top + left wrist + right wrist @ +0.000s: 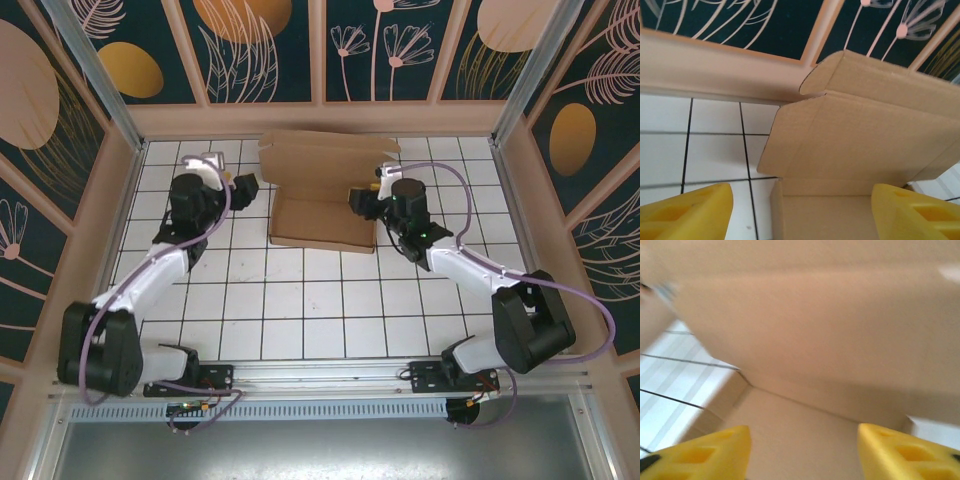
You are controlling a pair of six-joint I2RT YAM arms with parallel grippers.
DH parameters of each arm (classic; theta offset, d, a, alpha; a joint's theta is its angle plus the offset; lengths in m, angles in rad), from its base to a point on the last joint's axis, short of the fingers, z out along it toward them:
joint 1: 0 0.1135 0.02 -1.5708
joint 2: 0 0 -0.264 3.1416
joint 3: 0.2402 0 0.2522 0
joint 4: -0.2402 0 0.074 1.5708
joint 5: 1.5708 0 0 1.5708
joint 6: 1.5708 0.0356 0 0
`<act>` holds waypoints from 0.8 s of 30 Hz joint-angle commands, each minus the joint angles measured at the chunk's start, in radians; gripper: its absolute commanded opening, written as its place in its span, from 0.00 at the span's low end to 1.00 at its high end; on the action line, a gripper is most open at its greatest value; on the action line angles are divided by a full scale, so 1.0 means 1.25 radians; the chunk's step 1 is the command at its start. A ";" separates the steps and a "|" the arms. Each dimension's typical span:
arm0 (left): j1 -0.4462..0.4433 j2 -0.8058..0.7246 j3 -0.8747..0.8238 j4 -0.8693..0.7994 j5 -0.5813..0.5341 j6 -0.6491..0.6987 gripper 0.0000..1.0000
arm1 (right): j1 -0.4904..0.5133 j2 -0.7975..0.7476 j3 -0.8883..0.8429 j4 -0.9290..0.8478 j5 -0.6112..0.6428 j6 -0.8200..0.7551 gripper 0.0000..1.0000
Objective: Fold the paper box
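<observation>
The paper box (322,222) is plain brown cardboard at the back middle of the tiled table, its tray flat and its wide lid panel (328,160) standing up behind. My left gripper (247,187) hovers just left of the box, open. In the left wrist view its yellow fingers (690,215) straddle the tray's left wall, with the lid (865,125) rising ahead. My right gripper (358,200) is at the box's right end, over the tray. It is open in the right wrist view (804,455), with the blurred tray floor and lid (815,330) beyond the tips.
A wooden ledge (320,120) and patterned panels close the table at the back, with slanted side walls (100,230) left and right. White tiles (300,300) lie bare in front of the box, between the two arms.
</observation>
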 commanded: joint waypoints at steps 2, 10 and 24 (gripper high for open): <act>0.034 0.115 0.063 0.105 0.091 0.104 0.75 | 0.000 0.025 -0.004 0.178 -0.175 -0.068 0.45; 0.072 0.281 0.151 0.175 0.175 0.204 0.75 | -0.161 0.024 -0.066 0.265 -0.245 -0.343 0.52; 0.119 0.437 0.270 0.154 0.286 0.245 0.72 | -0.363 0.250 0.090 0.228 -0.490 -0.401 0.56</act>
